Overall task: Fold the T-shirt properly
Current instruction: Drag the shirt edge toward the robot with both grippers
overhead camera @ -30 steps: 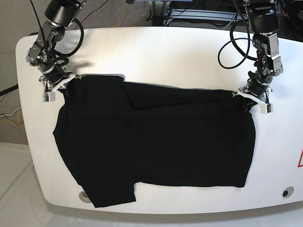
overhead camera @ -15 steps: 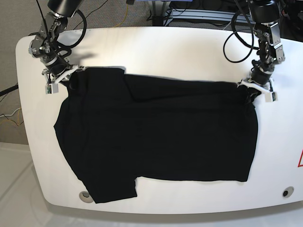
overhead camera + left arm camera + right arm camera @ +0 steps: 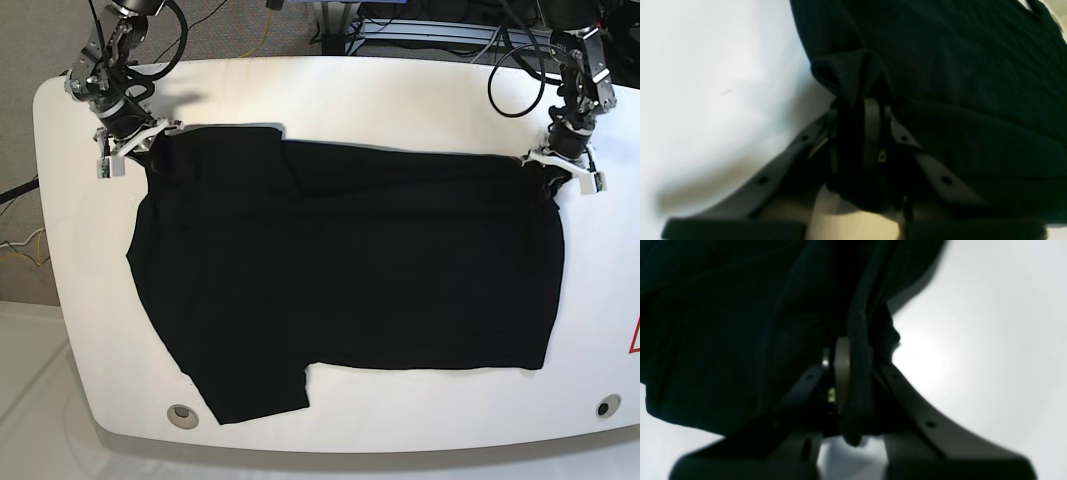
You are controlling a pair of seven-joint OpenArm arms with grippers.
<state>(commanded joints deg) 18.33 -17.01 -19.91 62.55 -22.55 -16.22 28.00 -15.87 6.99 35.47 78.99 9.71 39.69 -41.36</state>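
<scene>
T-shirt (image 3: 350,270): black, spread flat across most of the white table (image 3: 380,100), far edge pinched at both corners
Change: over the last second the whole cloth has slid toward the frame's top and slightly right – judged a straightening drag before any fold
Long axis: left-right in the base view; one sleeve pokes out at lower left
Left gripper (image 3: 566,172): upper right, clamped on cloth
Right gripper (image 3: 125,152): upper left, closed on a bunched fold – same in its wrist view

The T-shirt (image 3: 340,270) hogs most of the white table (image 3: 400,100), leaving bare strips along the far edge and both ends. Both far shirt corners are blocked: left gripper (image 3: 560,168) and right gripper (image 3: 130,152) clamp them.
</scene>
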